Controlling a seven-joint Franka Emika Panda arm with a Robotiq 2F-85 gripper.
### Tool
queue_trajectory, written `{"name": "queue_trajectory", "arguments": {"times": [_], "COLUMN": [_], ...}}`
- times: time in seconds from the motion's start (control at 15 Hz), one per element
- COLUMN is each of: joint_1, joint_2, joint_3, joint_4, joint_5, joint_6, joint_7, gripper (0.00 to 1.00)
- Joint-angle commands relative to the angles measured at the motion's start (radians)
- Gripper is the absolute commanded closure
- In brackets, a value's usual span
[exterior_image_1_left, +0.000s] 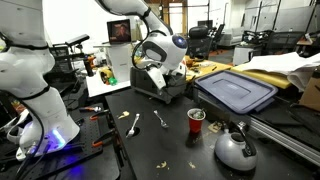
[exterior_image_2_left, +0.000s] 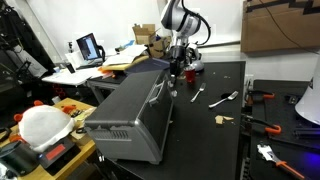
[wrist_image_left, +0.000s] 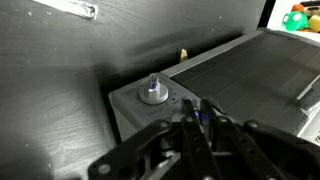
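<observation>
You see the toaster oven (wrist_image_left: 240, 70) in dull grey metal, its knob (wrist_image_left: 152, 92) shiny silver, standing on a matt, streaky black table (wrist_image_left: 60, 100).

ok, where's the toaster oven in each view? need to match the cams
Exterior view: toaster oven sits centre-left, directly behind the gripper.
Exterior view: it is the big grey box in the lower-middle foreground, with the gripper at its far end.
Wrist view: it fills the middle and right, its knob left of centre.
Shared landmark: the gripper, at the oven's front everywhere.
</observation>
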Motion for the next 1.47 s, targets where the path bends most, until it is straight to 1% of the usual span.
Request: {"name": "queue_trajectory", "arguments": {"times": [0.0, 0.2, 0.33, 0.53, 0.6, 0.73, 0.87, 1.07, 1.2, 1.4], "joint_1": [0.036, 0.065, 0.084, 0.116, 0.126, 0.137, 0.146, 0.152, 0.154, 0.157], "joint_2": [0.030, 0.025, 0.011, -0.073, -0.106, -0.170, -0.238, -0.326, -0.377, -0.443], "joint_3": [-0.019, -0.027, -0.038, -0.061, -0.067, -0.072, -0.071, -0.069, -0.071, -0.072], "joint_4": [0.014, -0.003, -0.015, -0.080, -0.106, -0.151, -0.200, -0.247, -0.266, -0.289], "joint_5": [0.003, -0.022, -0.049, -0.143, -0.187, -0.286, -0.416, -0.600, -0.693, -0.793], "joint_6": [-0.022, 0.028, 0.069, 0.180, 0.225, 0.282, 0.309, 0.297, 0.280, 0.266], "joint_7": [0.020, 0.061, 0.103, 0.204, 0.244, 0.325, 0.419, 0.518, 0.571, 0.619], "gripper": [0.62, 0.42, 0.26, 0.04, 0.00, 0.00, 0.00, 0.00, 0.00, 0.00]}}
